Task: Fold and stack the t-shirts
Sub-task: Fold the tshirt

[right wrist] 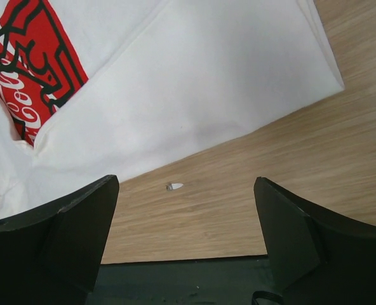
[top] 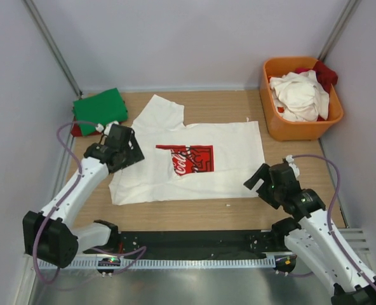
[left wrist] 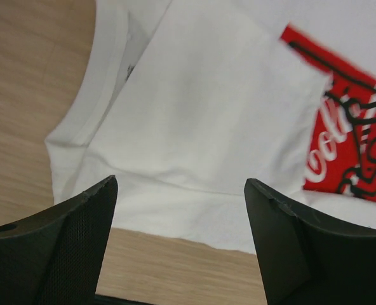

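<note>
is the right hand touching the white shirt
Cannot tell: in the right wrist view a right hand finger overlaps the shirt edge, its height above the cloth unseen.

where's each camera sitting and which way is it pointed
Top external: above and behind the bases, looking down on the table; both arms show, left gripper and right gripper beside the white t-shirt.
Left wrist: on the left arm, looking past its open fingers at the shirt's edge.
Right wrist: on the right arm, looking past its open fingers at the shirt's corner and bare wood.
Shared: the red print shows in all three.
</note>
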